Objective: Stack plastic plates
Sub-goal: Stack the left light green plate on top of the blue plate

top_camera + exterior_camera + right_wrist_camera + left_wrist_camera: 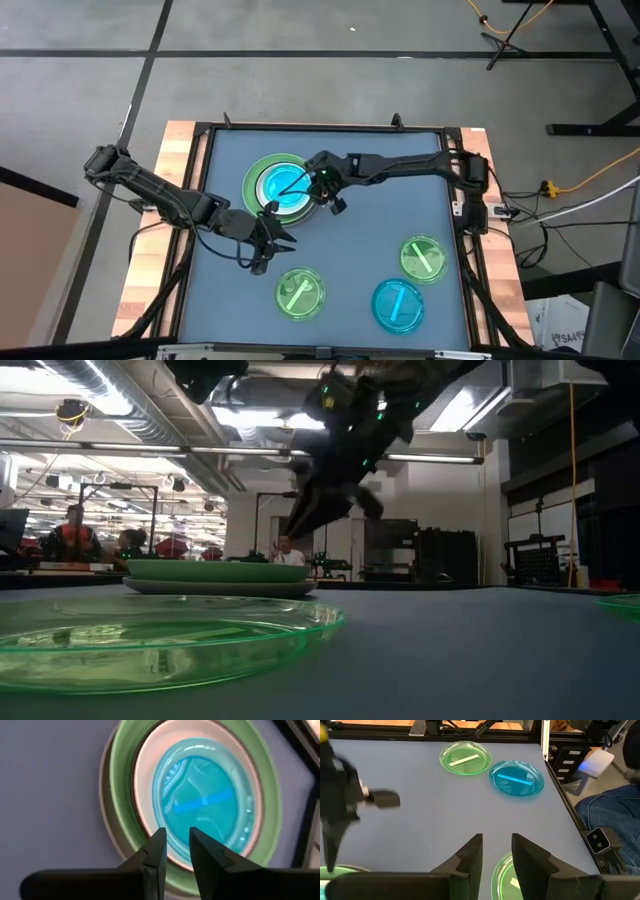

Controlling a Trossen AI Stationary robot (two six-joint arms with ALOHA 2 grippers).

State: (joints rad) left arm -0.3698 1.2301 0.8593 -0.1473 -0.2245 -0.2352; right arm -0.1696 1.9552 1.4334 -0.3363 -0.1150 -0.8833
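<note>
A stack of plates stands toward the table's far left. From the bottom it is a large grey plate [215,587], a large light green one [256,172] [117,780], a small white one [145,770] and a translucent blue one [205,795] on top. I cannot make out a black plate. My right gripper [290,190] [175,837] hovers open above the stack's right rim, raised clear of it in the low view [300,520]. My left gripper [280,235] [496,840] is open, just near of the stack and above a loose translucent green plate [300,293] [502,875].
Two more loose plates lie flat on the blue mat near its right near corner, a translucent green one [425,258] [465,759] and a translucent blue one [398,305] [517,778]. A raised black frame [455,230] edges the mat. People sit in the room beyond the table.
</note>
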